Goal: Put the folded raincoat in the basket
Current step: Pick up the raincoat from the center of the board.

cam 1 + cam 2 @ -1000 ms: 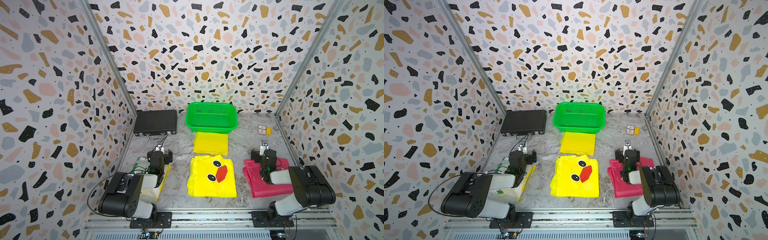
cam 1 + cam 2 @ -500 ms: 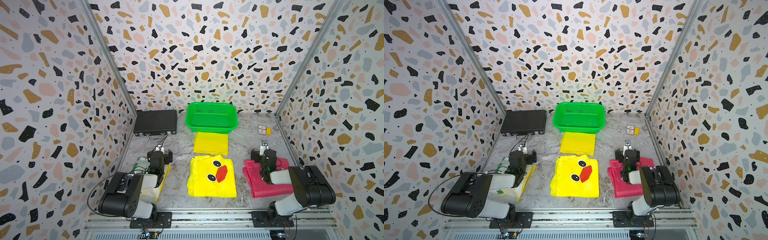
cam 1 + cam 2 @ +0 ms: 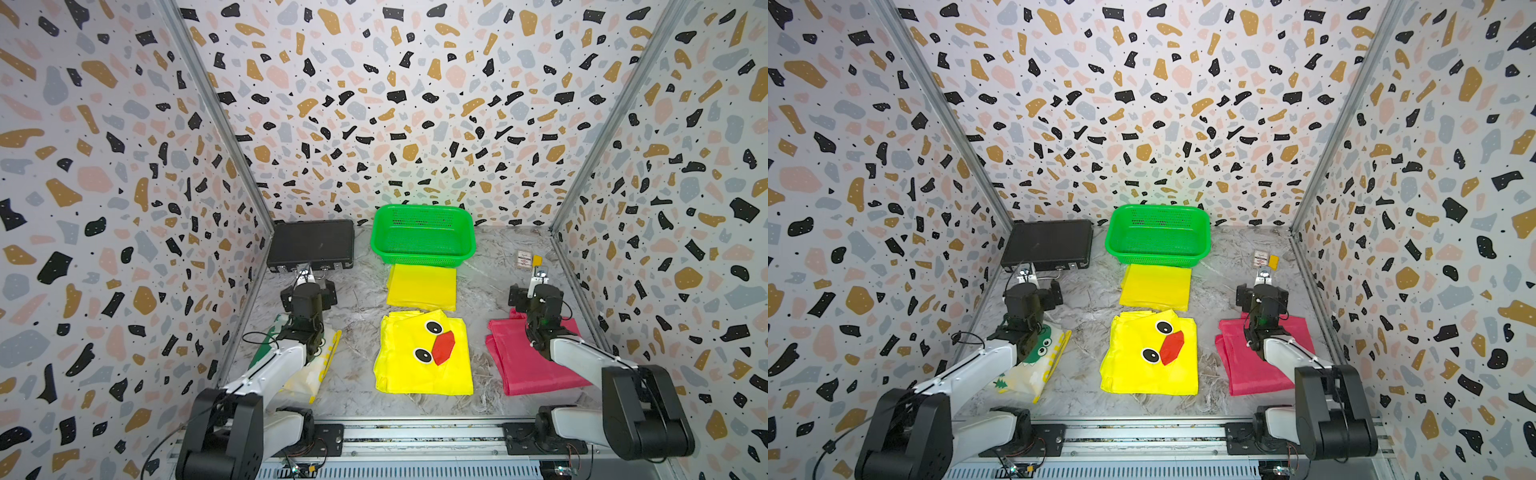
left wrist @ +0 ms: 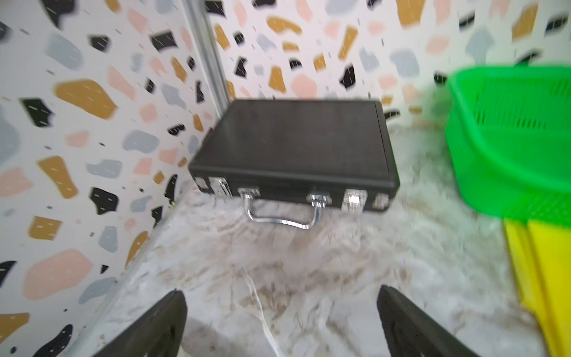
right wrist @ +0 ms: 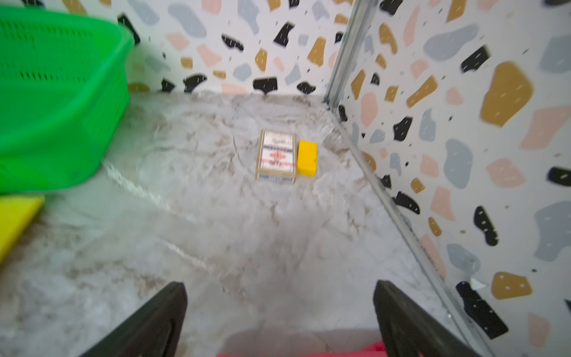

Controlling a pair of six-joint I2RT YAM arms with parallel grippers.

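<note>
We see basket (image 3: 423, 250) with only mesh inside.
Left claw (image 4: 281, 292), right claw (image 5: 279, 283) spread, empty; plain yellow raincoat (image 3: 422, 287) flat, just beside basket front.

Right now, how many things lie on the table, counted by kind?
Folded raincoats: 4 (plain yellow, duck-face, pink, frog-print)
Green basket: 1
Black case: 1
Small card box: 1
Yellow block: 1
Total: 8
</note>
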